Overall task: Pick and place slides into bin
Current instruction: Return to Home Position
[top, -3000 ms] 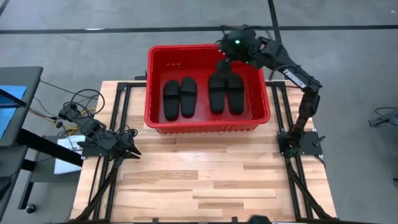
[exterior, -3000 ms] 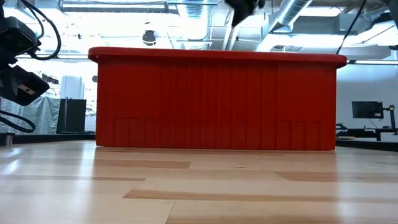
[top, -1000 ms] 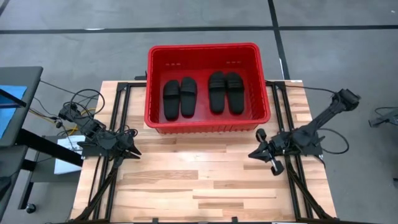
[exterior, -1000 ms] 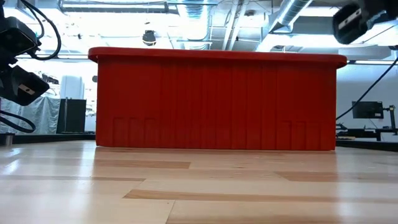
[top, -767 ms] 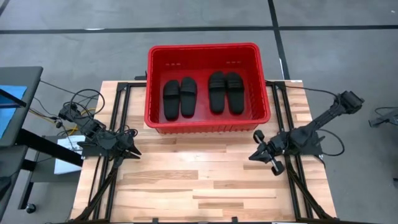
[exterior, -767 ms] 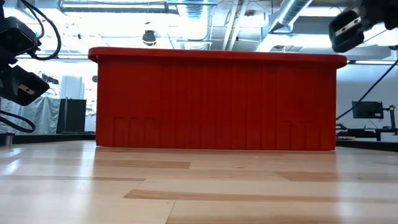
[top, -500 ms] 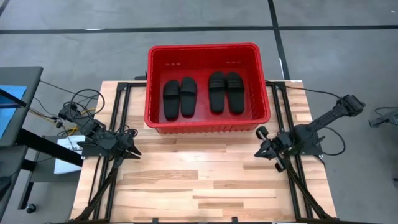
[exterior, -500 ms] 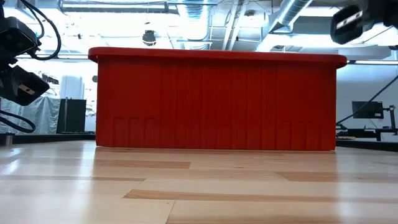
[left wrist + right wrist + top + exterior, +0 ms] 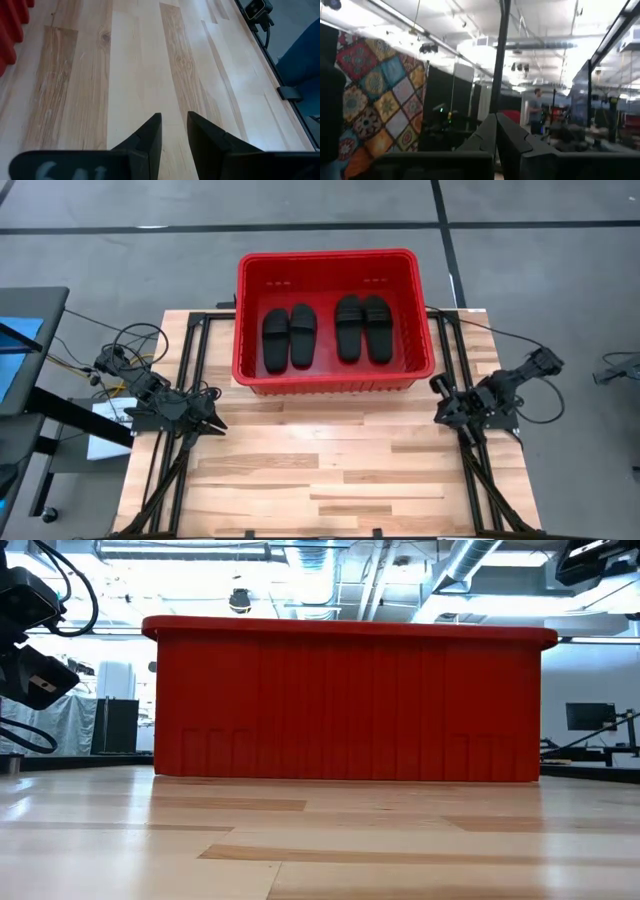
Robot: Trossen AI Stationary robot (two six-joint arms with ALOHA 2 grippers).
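All four matte black rubber slide sandals (image 9: 303, 335) lie in pairs inside the large red slotted plastic bin (image 9: 325, 256) (placing appears complete). Left gripper (image 9: 173, 120), at the table's left edge: fingers narrowly parted, empty. Right gripper (image 9: 496, 124), at the right edge: clenched, empty.

You have the near half of the pale wood-plank counter (image 9: 330, 470) free to cross. The large red ribbed plastic bin (image 9: 335, 385) blocks the far edge, open only from above. Inside, four black slide sandals (image 9: 277, 340) cover mid-floor, with a bare strip between pairs. The left end effector (image 9: 216, 426) and right end effector (image 9: 437, 387) occupy the side edges.
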